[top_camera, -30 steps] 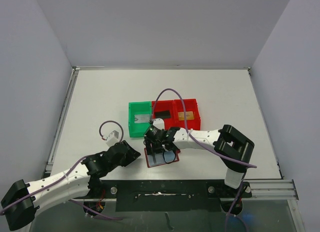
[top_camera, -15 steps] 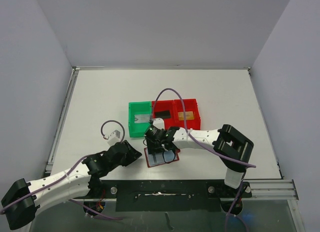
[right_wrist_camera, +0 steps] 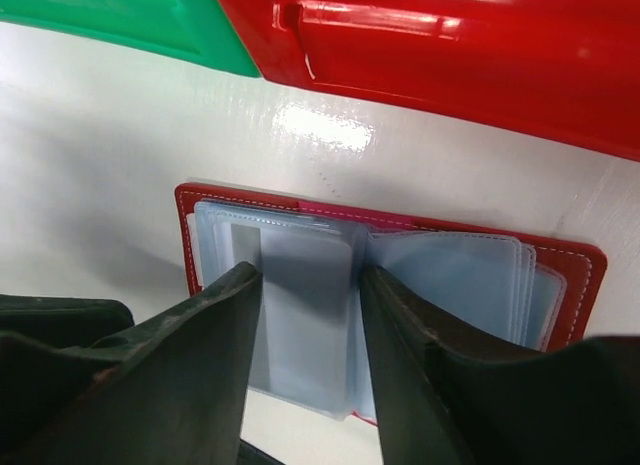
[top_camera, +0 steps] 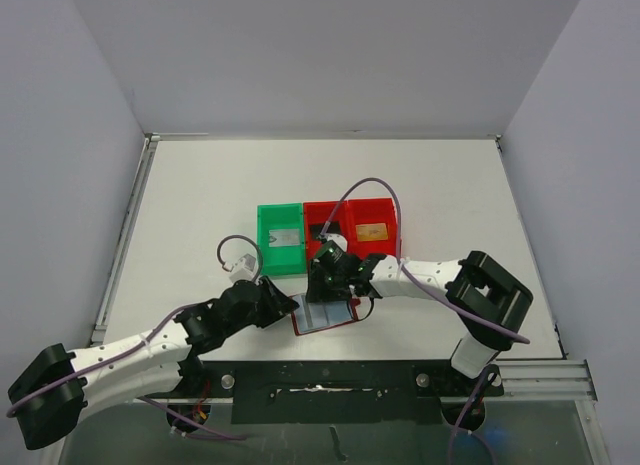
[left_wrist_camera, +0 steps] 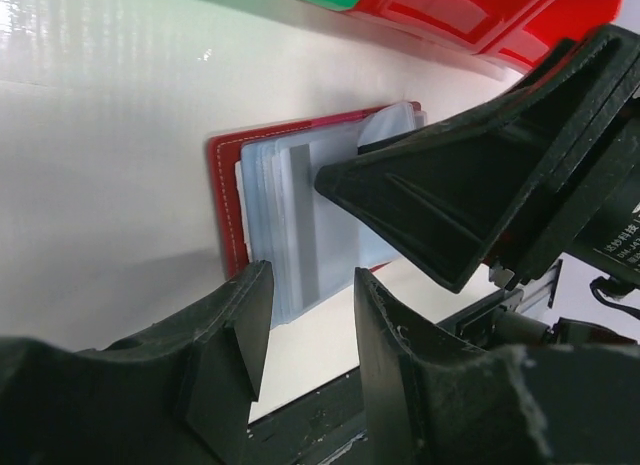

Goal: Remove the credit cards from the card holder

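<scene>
Currently green bin [top_camera: 281, 263] and two red bins [top_camera: 385, 247] sat mid-table. Near of them, card holder [top_camera: 325, 317] lay open. Over its pockets [right_wrist_camera: 460, 275] hovered right gripper [right_wrist_camera: 305, 285], jaws parted; at holder's left edge, left gripper [left_wrist_camera: 305, 290], parted; both empty. Rightmost bin held gold-orange card [top_camera: 371, 231].

The only print I can spot is small white lettering [left_wrist_camera: 617, 241] on a black housing to the right of the card holder [left_wrist_camera: 224, 195]. It is cropped and too tiny to read.
</scene>
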Action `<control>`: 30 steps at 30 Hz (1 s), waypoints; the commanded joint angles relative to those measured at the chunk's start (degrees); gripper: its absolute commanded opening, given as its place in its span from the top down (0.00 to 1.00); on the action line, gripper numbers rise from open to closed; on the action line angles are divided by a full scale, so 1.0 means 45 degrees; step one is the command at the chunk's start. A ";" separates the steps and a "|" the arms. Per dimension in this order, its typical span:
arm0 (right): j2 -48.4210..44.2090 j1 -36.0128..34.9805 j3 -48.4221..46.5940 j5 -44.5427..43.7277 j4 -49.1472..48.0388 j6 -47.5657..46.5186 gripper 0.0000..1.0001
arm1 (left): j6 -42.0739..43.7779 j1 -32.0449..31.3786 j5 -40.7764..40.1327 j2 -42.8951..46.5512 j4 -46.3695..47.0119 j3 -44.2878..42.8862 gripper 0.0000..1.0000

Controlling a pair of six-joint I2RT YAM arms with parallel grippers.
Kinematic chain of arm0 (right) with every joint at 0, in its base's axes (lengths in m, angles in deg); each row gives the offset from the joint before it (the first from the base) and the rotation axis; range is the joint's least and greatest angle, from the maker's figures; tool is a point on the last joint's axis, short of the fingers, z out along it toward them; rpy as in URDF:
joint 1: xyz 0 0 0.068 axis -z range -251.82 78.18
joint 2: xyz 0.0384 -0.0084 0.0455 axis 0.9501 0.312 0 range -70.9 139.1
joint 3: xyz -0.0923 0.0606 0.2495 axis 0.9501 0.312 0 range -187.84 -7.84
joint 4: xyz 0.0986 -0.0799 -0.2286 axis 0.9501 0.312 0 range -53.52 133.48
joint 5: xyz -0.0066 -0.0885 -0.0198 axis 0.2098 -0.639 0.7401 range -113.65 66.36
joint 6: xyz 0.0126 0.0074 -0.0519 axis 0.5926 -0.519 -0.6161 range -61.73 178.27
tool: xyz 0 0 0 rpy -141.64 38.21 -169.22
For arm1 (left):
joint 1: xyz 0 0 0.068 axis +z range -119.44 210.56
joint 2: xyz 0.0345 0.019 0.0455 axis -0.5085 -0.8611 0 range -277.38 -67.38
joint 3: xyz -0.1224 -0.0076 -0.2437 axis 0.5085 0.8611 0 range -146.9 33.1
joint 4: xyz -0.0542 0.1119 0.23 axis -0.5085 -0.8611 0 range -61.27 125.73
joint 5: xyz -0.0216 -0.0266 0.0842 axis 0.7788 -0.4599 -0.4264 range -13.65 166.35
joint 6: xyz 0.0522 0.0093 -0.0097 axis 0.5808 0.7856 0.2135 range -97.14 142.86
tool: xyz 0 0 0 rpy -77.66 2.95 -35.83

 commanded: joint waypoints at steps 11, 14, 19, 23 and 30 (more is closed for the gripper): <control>0.0980 -0.1026 -0.1606 -0.2038 0.1923 -0.0508 0.36 | -0.1194 0.0071 -0.1251 0.1321 -0.1696 -0.0330 0.61; 0.1405 -0.1262 -0.2063 -0.2497 0.2588 -0.0523 0.33 | -0.1290 0.0084 -0.1419 0.1856 -0.2286 -0.0294 0.61; 0.1926 -0.1472 -0.2511 -0.3015 0.3237 -0.0484 0.33 | -0.1404 0.0090 -0.1451 0.2224 -0.2398 -0.0150 0.61; 0.2145 -0.1548 -0.2650 -0.3224 0.3473 -0.0484 0.38 | -0.1391 0.0090 -0.1368 0.2067 -0.2213 -0.0147 0.61; 0.1942 -0.1520 -0.2357 -0.2768 0.2901 -0.0428 0.51 | -0.0887 0.0090 -0.0926 0.1248 -0.1614 -0.0334 0.61</control>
